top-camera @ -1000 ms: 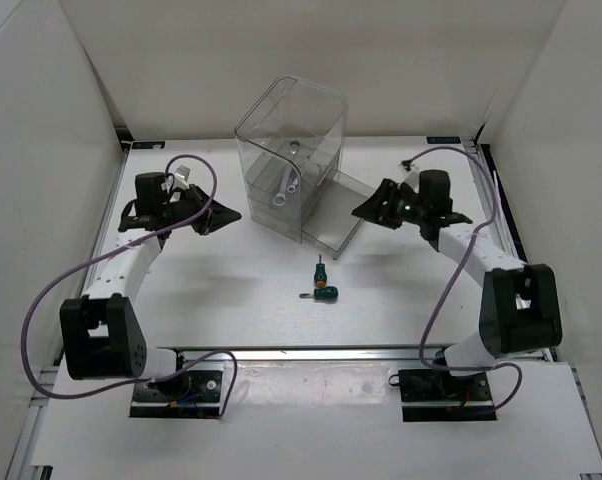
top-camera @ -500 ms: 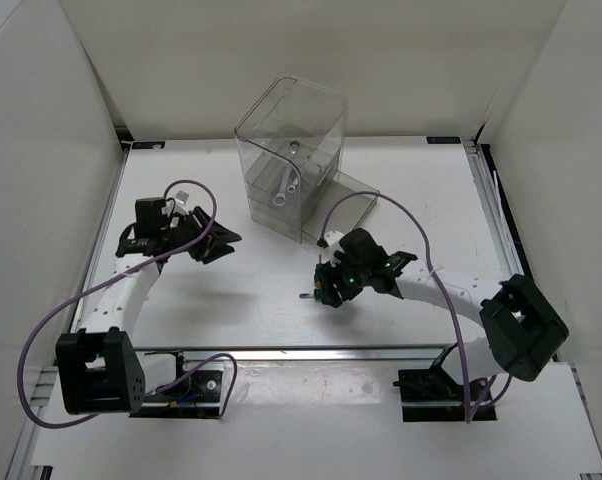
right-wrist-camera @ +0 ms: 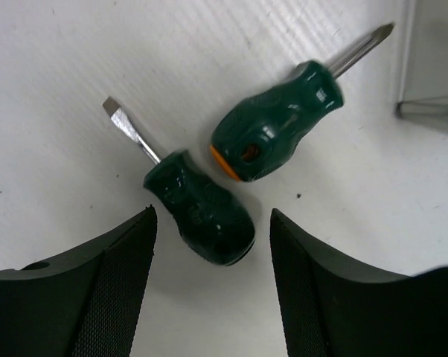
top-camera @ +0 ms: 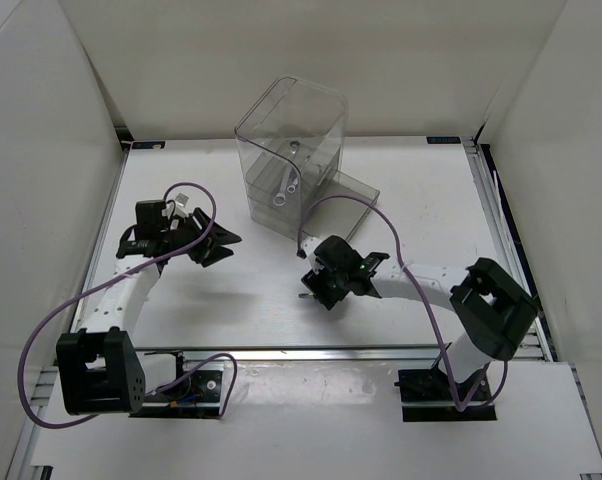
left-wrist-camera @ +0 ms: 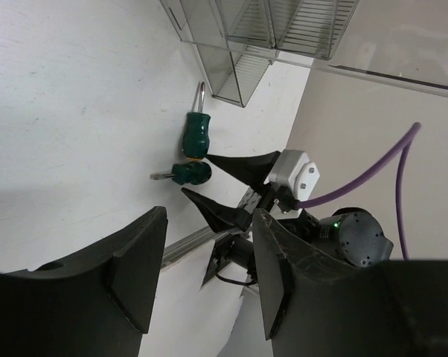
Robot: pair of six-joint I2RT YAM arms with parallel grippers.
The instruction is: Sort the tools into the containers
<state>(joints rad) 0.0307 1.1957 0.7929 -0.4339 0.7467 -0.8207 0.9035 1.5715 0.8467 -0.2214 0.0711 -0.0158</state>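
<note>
Your left arm [top-camera: 131, 278] rises from its base at the near left and bends forward, so that the wrist sits out on the left side with the left end effector [top-camera: 228, 250] pointing right, toward the centre. Its jaws stand apart: in the left wrist view both dark fingers [left-wrist-camera: 131, 260] show with a wide gap between them. Your right arm [top-camera: 421, 282] folds low from its base at the near right, forearm stretched leftward to the middle, and the right end effector [top-camera: 316, 283] is tipped downward there. Its jaws are parted too, the ribbed fingers [right-wrist-camera: 112, 290] set wide in the right wrist view. The two end effectors face each other, apart.
</note>
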